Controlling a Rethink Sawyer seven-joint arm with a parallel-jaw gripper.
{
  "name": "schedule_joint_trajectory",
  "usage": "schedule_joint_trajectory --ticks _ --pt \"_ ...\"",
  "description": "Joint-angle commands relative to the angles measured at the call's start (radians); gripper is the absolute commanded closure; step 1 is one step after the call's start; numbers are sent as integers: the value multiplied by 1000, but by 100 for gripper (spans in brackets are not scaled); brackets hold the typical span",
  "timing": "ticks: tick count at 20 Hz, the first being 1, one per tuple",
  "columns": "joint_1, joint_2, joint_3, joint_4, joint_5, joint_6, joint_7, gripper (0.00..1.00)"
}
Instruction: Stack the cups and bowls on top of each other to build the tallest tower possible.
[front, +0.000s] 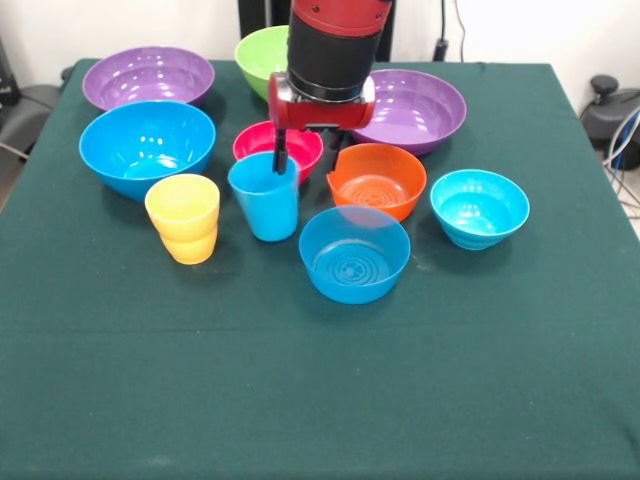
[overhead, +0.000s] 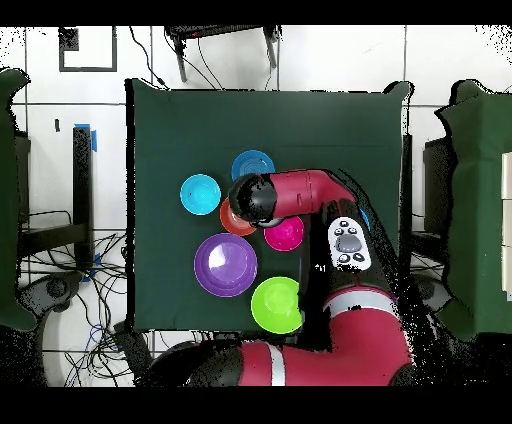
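My hand (front: 306, 160): lowered at the sky-blue cup (front: 264, 199), one finger inside its mouth at the far rim; whether it clamps the rim I cannot tell. Cup upright on the green surface (front: 320, 390), nothing stacked in it. Yellow cup (front: 184, 217) just beside it. Bowls, all separate: two purple (front: 148, 76) (front: 420, 110), lime green (front: 260, 50), pink-red (front: 258, 140), orange (front: 378, 178), three blue (front: 147, 146) (front: 354, 254) (front: 479, 207).
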Motion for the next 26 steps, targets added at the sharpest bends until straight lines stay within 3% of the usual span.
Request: schedule_joint_trajectory --ticks 1,8,16,26 --pt "44 6 29 -9 -28 92 -3 0" --pt "35 6 31 -8 -30 75 -20 0" --pt "-1 24 37 20 -64 -21 -37 0" --pt "-17 44 43 7 -82 -33 -53 0"
